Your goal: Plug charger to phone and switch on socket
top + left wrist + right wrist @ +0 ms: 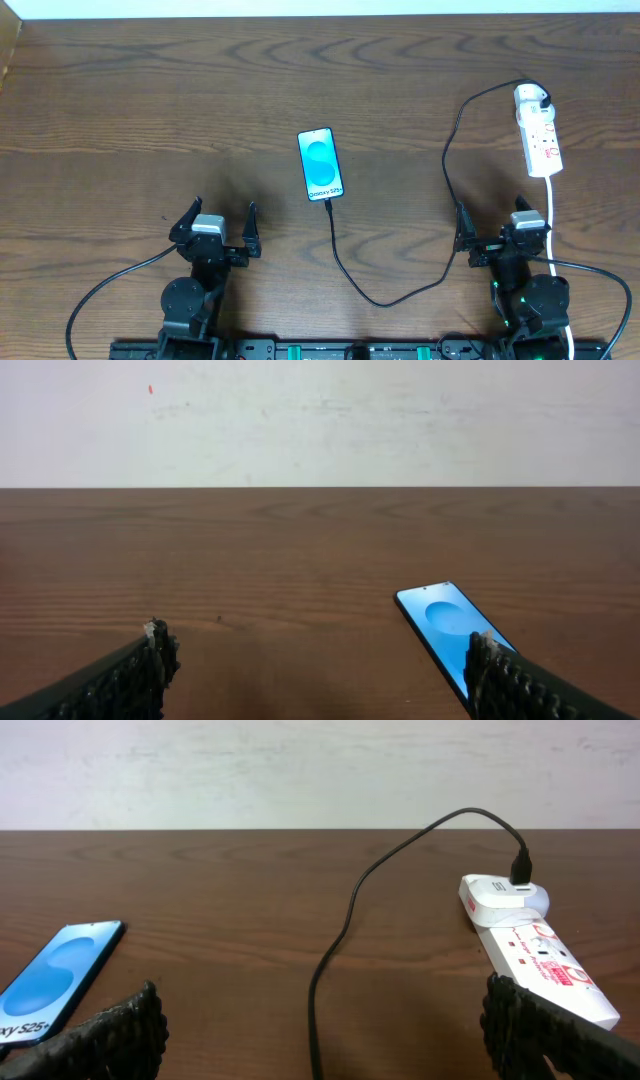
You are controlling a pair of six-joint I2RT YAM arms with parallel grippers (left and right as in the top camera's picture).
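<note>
Across the wooden table (120,100), both sets of jaws stand released and empty: left gripper (223,210) at seven o'clock, right gripper (490,210) at five. The socket (540,138) lies at two o'clock and the phone (321,165) near centre. The charger (400,291) loops from the phone's near edge to the socket's far end.

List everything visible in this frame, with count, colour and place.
phone: one, black edges, blue screen, table centre.
charger: one, black cable from the phone's near end looping right to the white adapter on the socket.
socket: one, white with red markings, far right.
white cord: one, white, from the socket toward the robot.
table: one, dark brown wood.
left claw: one, black, open, empty, near left.
right claw: one, black, open, empty, near right.
</note>
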